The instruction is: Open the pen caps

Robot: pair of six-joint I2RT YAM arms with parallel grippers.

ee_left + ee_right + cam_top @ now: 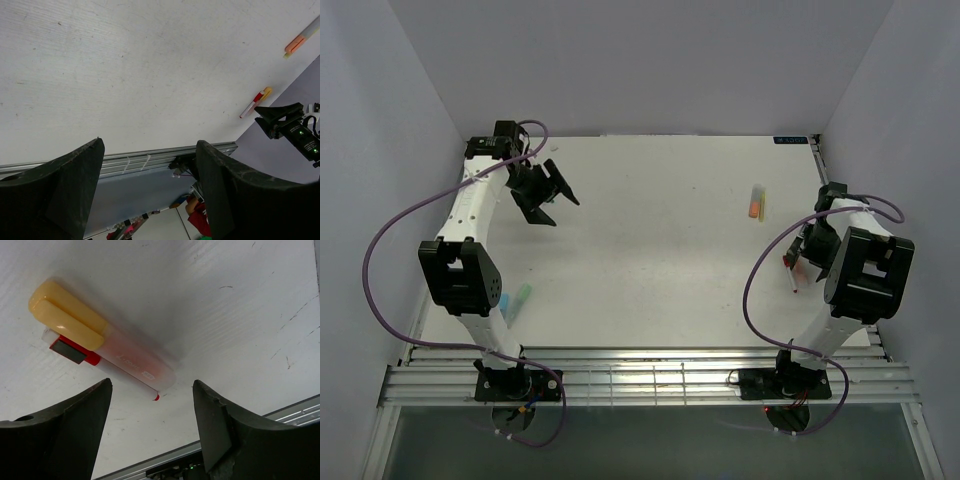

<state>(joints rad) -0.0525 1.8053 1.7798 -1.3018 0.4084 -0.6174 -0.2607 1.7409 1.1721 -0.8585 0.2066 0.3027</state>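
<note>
Right wrist: yellow-capped highlighter (102,337) beside red pen (91,359) (touching).

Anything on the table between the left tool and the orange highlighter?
Nothing: the top external view shows only bare table between the left tool and the orange highlighter.

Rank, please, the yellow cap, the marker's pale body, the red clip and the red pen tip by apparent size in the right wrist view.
1. yellow cap and pale body: about alike.
2. red clip.
3. red pen tip, smallest.
</note>
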